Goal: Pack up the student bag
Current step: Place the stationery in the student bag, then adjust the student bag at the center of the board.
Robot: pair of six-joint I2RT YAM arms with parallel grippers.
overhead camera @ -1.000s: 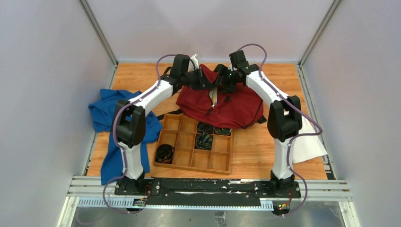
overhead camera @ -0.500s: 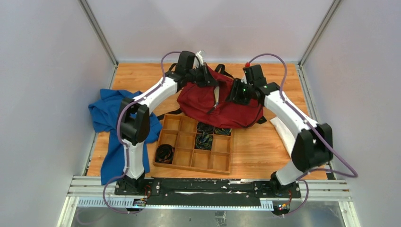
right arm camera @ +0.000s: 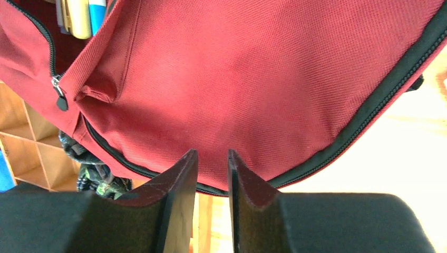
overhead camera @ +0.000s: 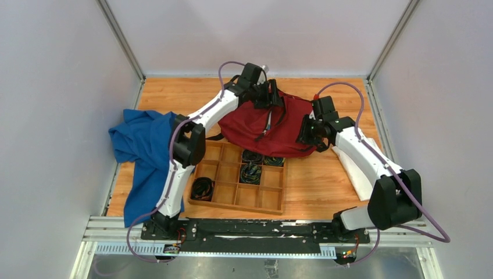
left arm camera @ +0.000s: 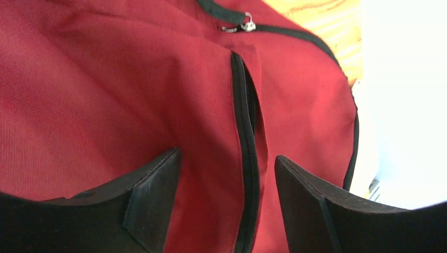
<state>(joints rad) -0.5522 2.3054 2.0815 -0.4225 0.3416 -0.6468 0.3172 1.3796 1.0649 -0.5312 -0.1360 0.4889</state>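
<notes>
Wooden desk (overhead camera: 325,180) holds the bag (overhead camera: 290,125) near its far edge. Left hand (left arm camera: 224,211) is open, empty. Right hand (right arm camera: 212,203) is nearly closed, empty; it might snag the bag's edge.

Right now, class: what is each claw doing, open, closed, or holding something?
Left claw: open, over the student bag, holding nothing.
Right claw: nearly closed at the bag's edge; a grip cannot be told.

My left gripper (left arm camera: 226,205) has its fingers spread over the student bag (overhead camera: 261,125), red fabric filling the gap. On my right, bare table (overhead camera: 314,180) lies open; the compartment tray (overhead camera: 238,180) blocks the near side, white cloth (overhead camera: 354,168) sits rightward.
</notes>
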